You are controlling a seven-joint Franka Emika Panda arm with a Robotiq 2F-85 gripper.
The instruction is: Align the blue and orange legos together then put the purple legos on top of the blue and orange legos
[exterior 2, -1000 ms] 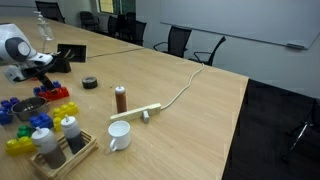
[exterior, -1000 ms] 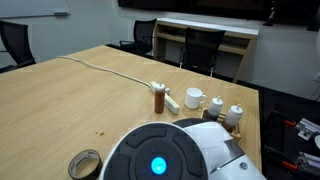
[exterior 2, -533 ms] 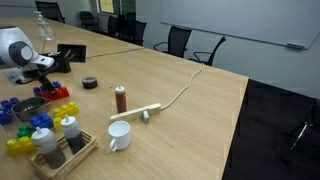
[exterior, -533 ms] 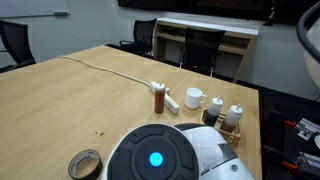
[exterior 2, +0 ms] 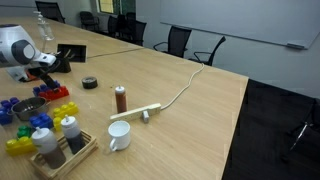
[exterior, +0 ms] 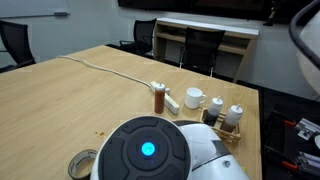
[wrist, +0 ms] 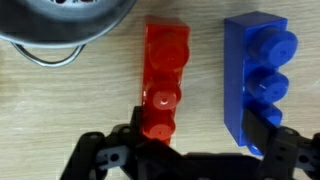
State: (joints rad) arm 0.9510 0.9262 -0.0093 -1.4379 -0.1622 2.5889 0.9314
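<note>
In the wrist view the red-orange lego (wrist: 165,80) and the blue lego (wrist: 258,78) lie side by side on the wooden table, lengthwise and parallel, with a strip of bare wood between them. My gripper (wrist: 200,140) is open right above their near ends. One finger (wrist: 138,128) stands by the orange brick's outer side and the other finger (wrist: 266,130) covers the blue brick's near corner. Nothing is held. In an exterior view the gripper (exterior 2: 46,64) hangs over the brick cluster at the table's far left. I cannot pick out the purple legos.
A metal bowl (wrist: 60,25) sits just beside the orange brick. Yellow bricks (exterior 2: 65,108), a caddy with two bottles (exterior 2: 55,140), a white mug (exterior 2: 118,135), a brown bottle (exterior 2: 121,98), a tape roll (exterior 2: 90,82) and a power strip (exterior 2: 140,112) with its cable share the table.
The arm has shifted slightly, and its round joint housing has slid left in the exterior view it fills. The gripper has stayed open.
</note>
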